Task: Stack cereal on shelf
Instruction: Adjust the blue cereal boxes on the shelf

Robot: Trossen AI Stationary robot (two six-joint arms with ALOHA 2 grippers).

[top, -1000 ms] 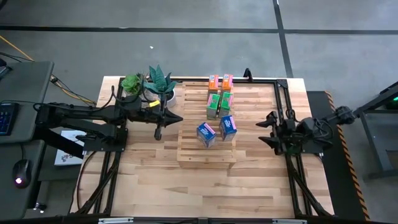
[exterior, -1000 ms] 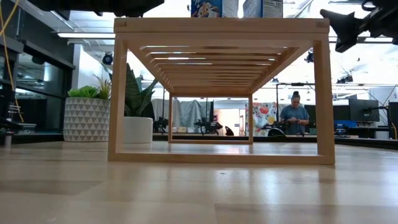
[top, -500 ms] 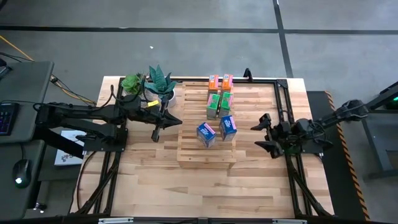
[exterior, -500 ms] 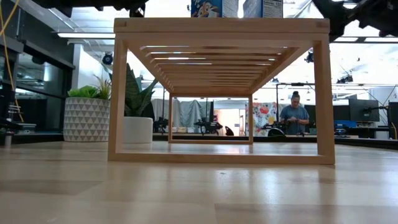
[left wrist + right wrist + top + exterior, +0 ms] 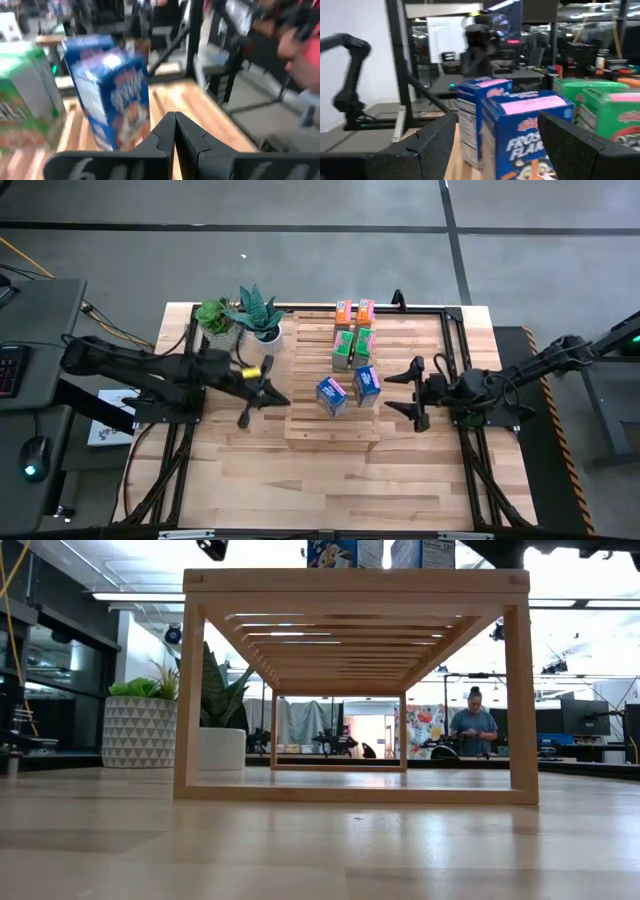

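Biggest thing first: the table (image 5: 230,480), light wood w/ black rails round it. Dead center sits the shelf (image 5: 332,428), pale slatted rack, and all the cereal we can see is already on top of it. Orange pair (image 5: 354,312) at the 12 o'clock end, green pair (image 5: 352,347) in the middle, blue pair nearest the 6 o'clock end: one blue box (image 5: 333,395) a bit skewed, the other blue box (image 5: 366,383) just beside it at its 2 o'clock. Two potted plants (image 5: 238,318) at approx 10 o'clock of the rack.

Right gripper (image 5: 412,394) is at 3 o'clock of the rack, near the blue pair, claw spread wide and holding nothing; its wrist cam looks straight at a blue box betw. the two fingers. Left gripper (image 5: 254,396) hangs at 9 o'clock of the rack, clenched on nothing, fingers pressed together in the wrist cam.

Handling, imo: small cardboard boxes, prob light and mostly hollow, so they'll tip easy and dent if we squeeze hard. Printed card looks kinda slick too. We'd pinch across the narrow sides, roughly mid-height, gentle force, so the box doesn't swing or shove its neighbor off the slats.
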